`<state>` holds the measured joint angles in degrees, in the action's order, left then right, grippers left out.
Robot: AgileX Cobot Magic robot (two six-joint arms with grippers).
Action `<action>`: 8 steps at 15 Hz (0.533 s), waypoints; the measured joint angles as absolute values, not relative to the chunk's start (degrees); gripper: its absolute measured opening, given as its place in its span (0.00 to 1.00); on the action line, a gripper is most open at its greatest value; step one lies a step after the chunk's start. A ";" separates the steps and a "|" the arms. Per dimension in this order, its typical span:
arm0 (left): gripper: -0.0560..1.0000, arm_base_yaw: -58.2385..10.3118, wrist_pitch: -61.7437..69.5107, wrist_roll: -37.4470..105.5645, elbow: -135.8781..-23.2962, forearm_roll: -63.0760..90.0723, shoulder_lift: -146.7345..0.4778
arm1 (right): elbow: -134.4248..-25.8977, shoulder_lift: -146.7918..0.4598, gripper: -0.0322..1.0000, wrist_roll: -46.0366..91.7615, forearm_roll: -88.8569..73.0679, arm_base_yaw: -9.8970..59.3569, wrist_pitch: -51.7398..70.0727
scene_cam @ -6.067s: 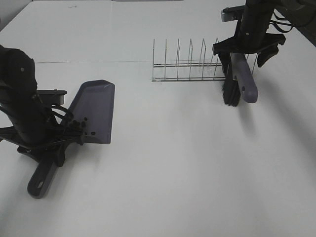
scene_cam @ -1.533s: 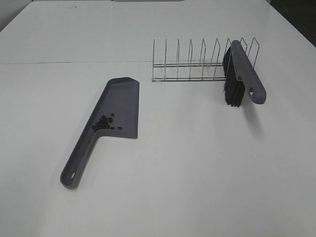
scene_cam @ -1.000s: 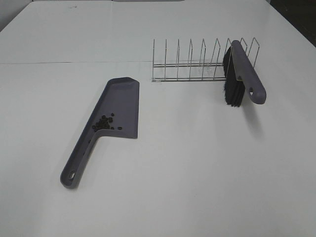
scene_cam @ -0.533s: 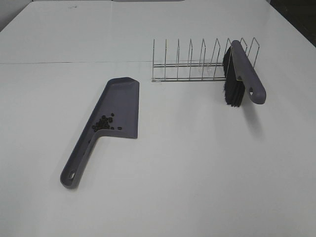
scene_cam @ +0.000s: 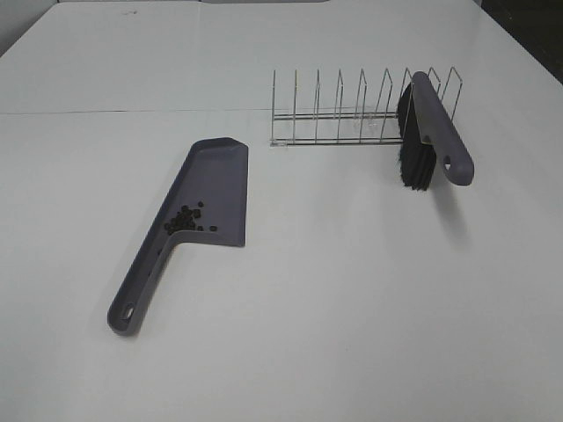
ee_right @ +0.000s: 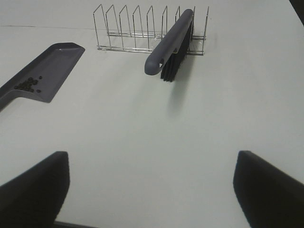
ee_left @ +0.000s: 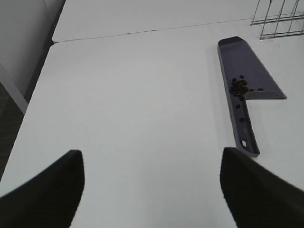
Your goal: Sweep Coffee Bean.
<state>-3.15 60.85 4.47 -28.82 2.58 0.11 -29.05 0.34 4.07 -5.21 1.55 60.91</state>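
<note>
The coffee beans [scene_cam: 185, 220] lie in a small dark cluster inside the purple-grey dustpan [scene_cam: 214, 180], near where its handle starts. The dustpan lies flat on the white table. They also show in the left wrist view, beans [ee_left: 239, 86] in dustpan [ee_left: 247, 71], and in the right wrist view, beans [ee_right: 28, 84] in dustpan [ee_right: 52, 66]. The brush [scene_cam: 437, 132], purple handle and black bristles, leans in the wire rack [scene_cam: 339, 114]. My left gripper [ee_left: 152, 194] and right gripper [ee_right: 149, 194] are open, empty and far back from these things. Neither arm shows in the exterior view.
The wire rack [ee_right: 137, 28] stands at the back of the table with the brush [ee_right: 172, 42] in its end slots. A seam [scene_cam: 132, 111] runs across the table behind the dustpan. The table's left edge [ee_left: 35, 90] drops to the floor.
Six seconds ago my left gripper held the dustpan and my right was open at the brush. The left has let go and both have pulled out of the exterior view. Nothing has moved in the last 1.5 seconds.
</note>
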 joint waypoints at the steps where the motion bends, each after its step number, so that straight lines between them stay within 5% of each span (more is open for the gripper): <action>1: 0.73 -3.15 60.85 4.47 -28.82 2.58 0.11 | -29.05 0.34 0.80 4.07 -5.21 1.55 60.91; 8: 0.73 -3.15 60.85 4.47 -28.82 2.58 0.11 | -29.05 0.34 0.80 4.07 -5.21 1.55 60.91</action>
